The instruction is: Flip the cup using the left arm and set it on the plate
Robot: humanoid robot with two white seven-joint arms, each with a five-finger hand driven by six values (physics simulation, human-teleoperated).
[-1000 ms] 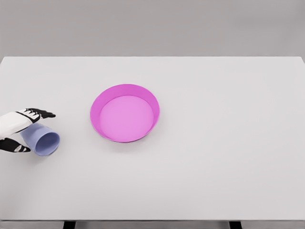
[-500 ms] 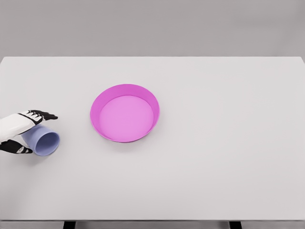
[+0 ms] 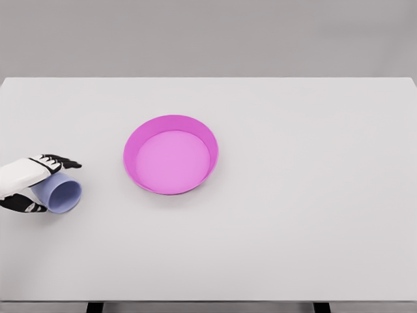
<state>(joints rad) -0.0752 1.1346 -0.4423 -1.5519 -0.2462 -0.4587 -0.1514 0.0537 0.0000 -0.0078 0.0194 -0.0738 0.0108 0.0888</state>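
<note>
Cup (image 3: 60, 193) on side, within left hand (image 3: 29, 180) fingers.

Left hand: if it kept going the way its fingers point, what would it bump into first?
The left hand points right, around the cup. Straight on, it would probably meet the plate first, though it might pass just in front of it.

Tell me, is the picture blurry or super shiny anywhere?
Head view: sharp all over, with soft, even light and no glare on the table; only faint shadows, one under the cup by the left hand, one inside the plate rim. Nothing looks bent or out of focus.
</note>
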